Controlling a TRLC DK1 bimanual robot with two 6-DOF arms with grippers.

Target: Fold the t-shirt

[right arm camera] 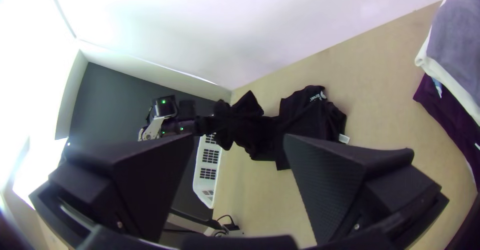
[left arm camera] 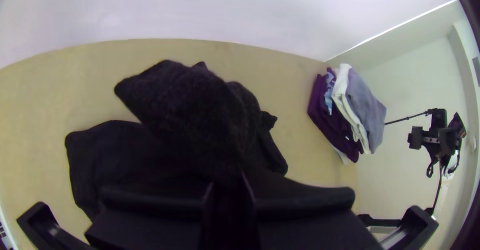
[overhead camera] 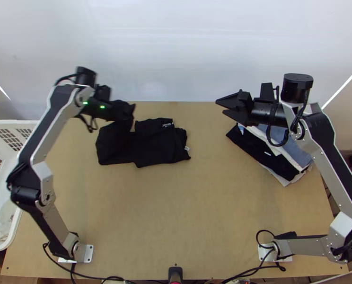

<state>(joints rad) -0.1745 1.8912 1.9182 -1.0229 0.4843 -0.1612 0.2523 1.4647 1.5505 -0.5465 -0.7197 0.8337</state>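
Pinching a raised part of the black t-shirt with closed fingers, your left claw is the nearer one; the rest lies below, its length going toward your right claw, spread and holding nothing.

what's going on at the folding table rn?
The left gripper has the black t-shirt pinched and lifted at one end, with the rest lying partly folded on the table. The right gripper is open and holds nothing, up near the stack of folded clothes. The shirt isn't neatly folded yet.
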